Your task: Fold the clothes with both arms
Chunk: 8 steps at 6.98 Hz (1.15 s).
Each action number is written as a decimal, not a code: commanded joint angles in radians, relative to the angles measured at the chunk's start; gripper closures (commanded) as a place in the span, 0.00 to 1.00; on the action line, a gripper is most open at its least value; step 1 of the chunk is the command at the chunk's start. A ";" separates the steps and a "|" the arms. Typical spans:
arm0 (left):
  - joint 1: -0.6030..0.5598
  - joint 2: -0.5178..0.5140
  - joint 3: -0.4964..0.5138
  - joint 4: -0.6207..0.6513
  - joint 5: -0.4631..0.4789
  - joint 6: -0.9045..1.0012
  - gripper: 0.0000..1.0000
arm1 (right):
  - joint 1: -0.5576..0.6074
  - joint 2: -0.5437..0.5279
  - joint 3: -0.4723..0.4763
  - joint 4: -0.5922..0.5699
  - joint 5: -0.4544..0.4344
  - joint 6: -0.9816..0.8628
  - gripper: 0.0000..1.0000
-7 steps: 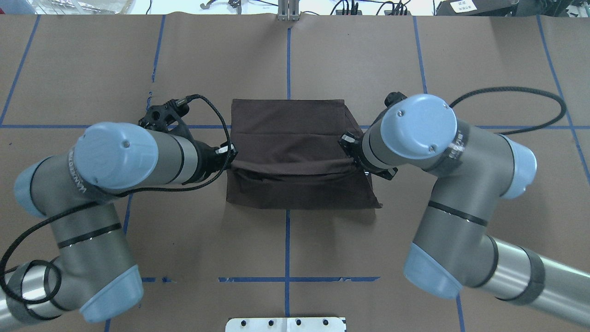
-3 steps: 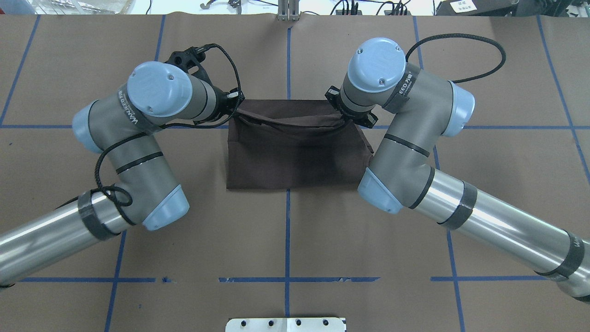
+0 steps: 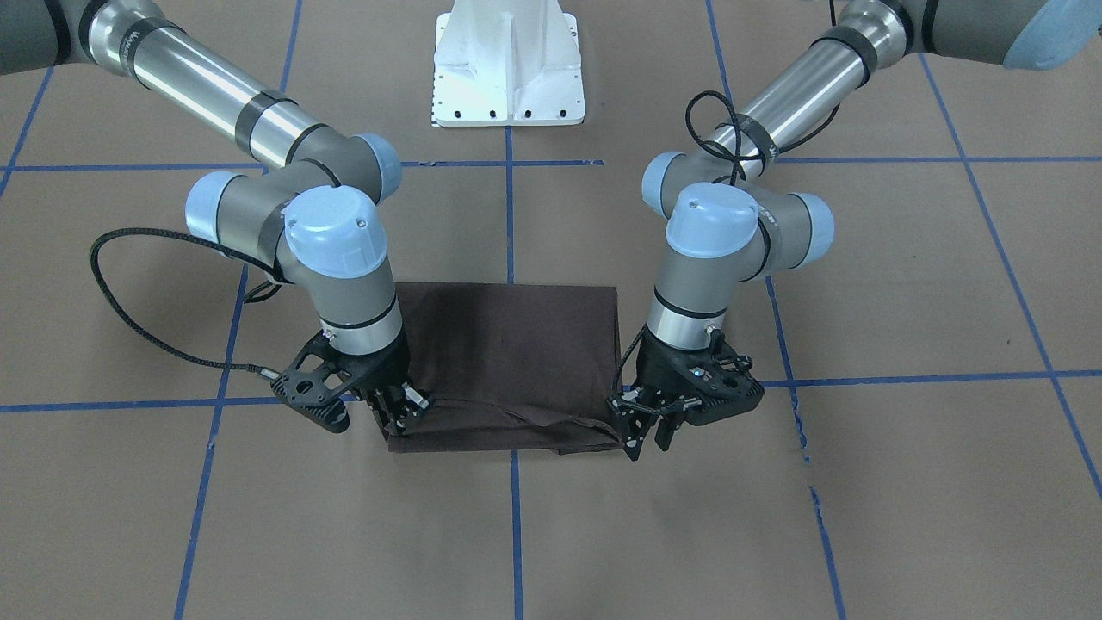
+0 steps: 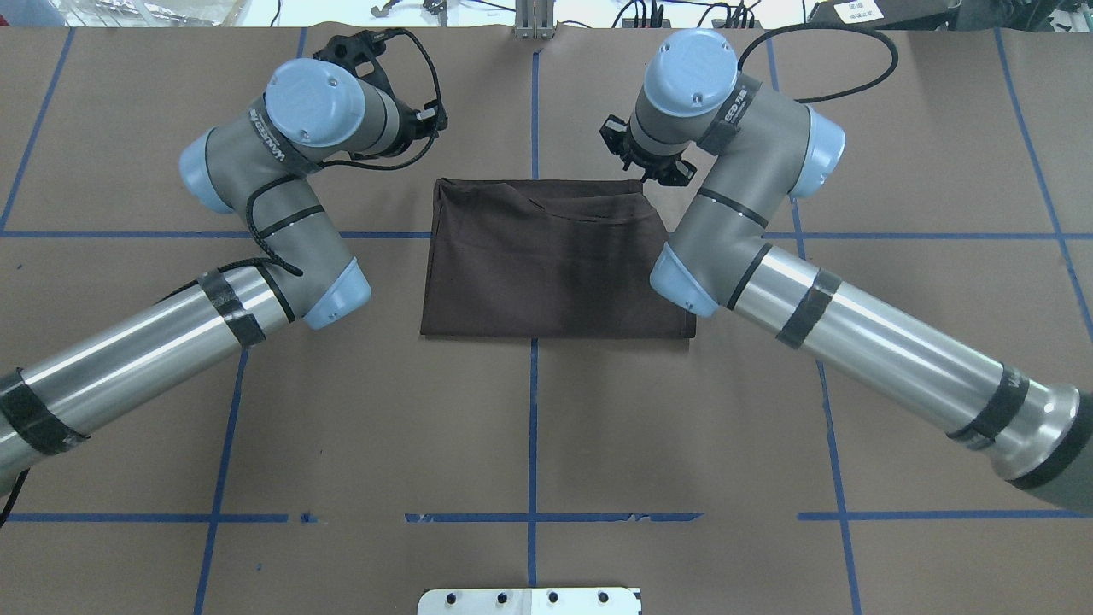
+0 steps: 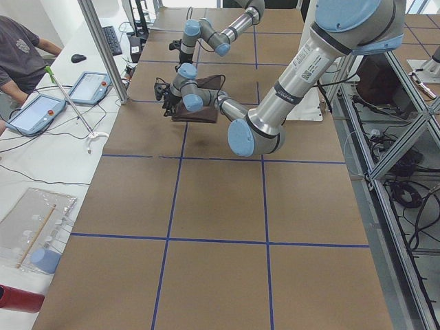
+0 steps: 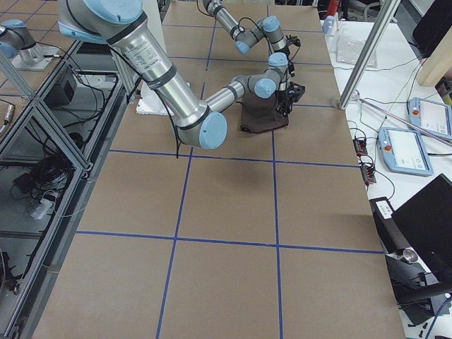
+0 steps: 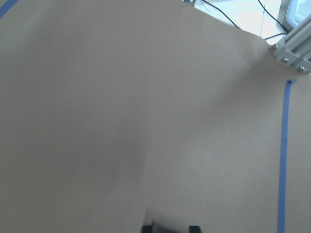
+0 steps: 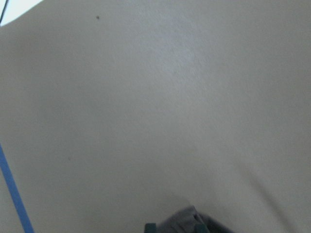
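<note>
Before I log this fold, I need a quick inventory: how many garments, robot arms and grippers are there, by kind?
t-shirt: 1
robot arms: 2 (left arm, right arm)
grippers: 2 (left gripper, right gripper)
Total: 5

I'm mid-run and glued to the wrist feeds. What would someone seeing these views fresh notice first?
A dark brown t-shirt, folded into a neat rectangle, lies mid-table on brown paper gridded with blue tape. The left arm and right arm bend in over it like mirror images. The left gripper and right gripper are at the two corners of its edge farthest from the robot; whether either grips cloth is unclear.
</note>
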 commanded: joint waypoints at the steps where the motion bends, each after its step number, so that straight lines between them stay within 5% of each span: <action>1: -0.046 0.008 -0.013 -0.035 -0.008 0.027 0.36 | 0.110 0.025 -0.044 0.043 0.104 -0.059 0.00; 3: -0.123 0.170 -0.180 -0.035 -0.170 0.139 0.37 | 0.192 -0.077 0.007 0.046 0.217 -0.219 0.00; 6: -0.447 0.405 -0.267 -0.022 -0.559 0.759 0.36 | 0.469 -0.285 0.035 0.023 0.443 -0.741 0.00; 8: -0.633 0.610 -0.329 -0.019 -0.669 1.159 0.36 | 0.613 -0.411 0.145 -0.200 0.477 -1.188 0.00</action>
